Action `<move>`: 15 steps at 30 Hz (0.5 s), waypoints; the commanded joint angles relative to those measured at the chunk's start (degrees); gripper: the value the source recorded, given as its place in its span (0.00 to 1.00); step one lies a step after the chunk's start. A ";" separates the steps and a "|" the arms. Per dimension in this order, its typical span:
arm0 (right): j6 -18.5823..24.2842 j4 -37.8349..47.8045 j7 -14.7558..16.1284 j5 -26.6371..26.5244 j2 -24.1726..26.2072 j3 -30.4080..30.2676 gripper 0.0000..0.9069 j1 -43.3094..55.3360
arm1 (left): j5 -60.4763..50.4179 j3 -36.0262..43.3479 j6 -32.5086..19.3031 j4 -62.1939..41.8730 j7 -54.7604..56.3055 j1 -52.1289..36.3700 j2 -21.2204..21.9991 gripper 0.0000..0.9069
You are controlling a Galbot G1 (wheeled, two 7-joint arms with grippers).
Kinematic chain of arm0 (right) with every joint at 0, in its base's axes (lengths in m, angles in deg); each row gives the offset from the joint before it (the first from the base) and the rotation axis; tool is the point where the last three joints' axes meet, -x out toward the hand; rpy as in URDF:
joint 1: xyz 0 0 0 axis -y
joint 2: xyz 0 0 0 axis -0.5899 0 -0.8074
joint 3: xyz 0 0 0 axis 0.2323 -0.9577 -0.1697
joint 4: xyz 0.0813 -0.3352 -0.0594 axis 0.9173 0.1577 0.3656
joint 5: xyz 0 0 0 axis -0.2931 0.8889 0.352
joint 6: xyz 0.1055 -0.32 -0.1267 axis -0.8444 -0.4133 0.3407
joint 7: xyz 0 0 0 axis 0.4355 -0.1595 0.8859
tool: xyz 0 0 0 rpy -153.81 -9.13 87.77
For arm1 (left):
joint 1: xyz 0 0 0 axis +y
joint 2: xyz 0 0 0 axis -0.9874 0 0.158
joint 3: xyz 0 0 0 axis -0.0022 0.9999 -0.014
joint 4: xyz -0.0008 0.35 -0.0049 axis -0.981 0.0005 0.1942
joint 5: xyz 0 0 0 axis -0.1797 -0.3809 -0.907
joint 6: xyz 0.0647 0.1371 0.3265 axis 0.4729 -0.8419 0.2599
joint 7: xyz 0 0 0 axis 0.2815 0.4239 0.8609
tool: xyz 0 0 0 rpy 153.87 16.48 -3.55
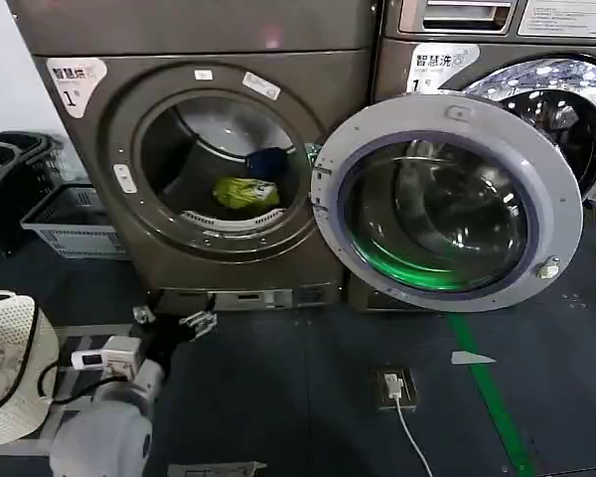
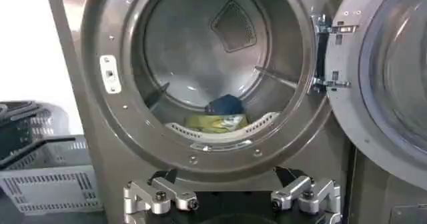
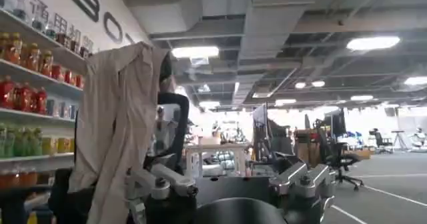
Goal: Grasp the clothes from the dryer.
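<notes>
Dark floor lies in front of the dryer in the head view, and a grey basket sits by its left side. The round door hangs wide open to the right. The clothes lie low at the front of the drum, a yellow-green piece with a dark blue piece just behind it. The left gripper is low down in front of the machine, well apart from the clothes, with its fingers spread.

From the left wrist, the drum looks big and the clothes look small, soft and crumpled, resting just behind the drum's lip. The left gripper is spread wide and holds nothing. It might bump the ring of the opening if it goes in too low. It might also pinch only the yellow-green piece and leave the blue one behind.

From the right wrist, a big room with shelves and a chair with a cloth draped on it shows. The right gripper points away from the dryer, spread open and empty.
</notes>
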 commanded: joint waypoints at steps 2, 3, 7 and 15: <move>0.53 -0.20 -0.25 -0.56 -0.21 0.11 1.00 -0.09 | 0.08 0.14 2.81 -0.22 -0.01 -0.10 0.06 1.00; 0.60 -0.25 -0.26 -0.64 -0.26 0.13 1.00 -0.16 | 0.07 0.14 2.81 -0.20 -0.01 -0.16 0.10 1.00; 0.62 -0.09 -0.30 -0.89 -0.21 0.25 1.00 -0.29 | 0.24 0.14 2.81 0.03 -0.03 -0.06 0.24 1.00; 0.61 0.05 -0.43 -0.88 -0.25 0.23 1.00 -0.19 | 0.25 -0.27 2.81 -0.31 -0.21 0.19 0.03 1.00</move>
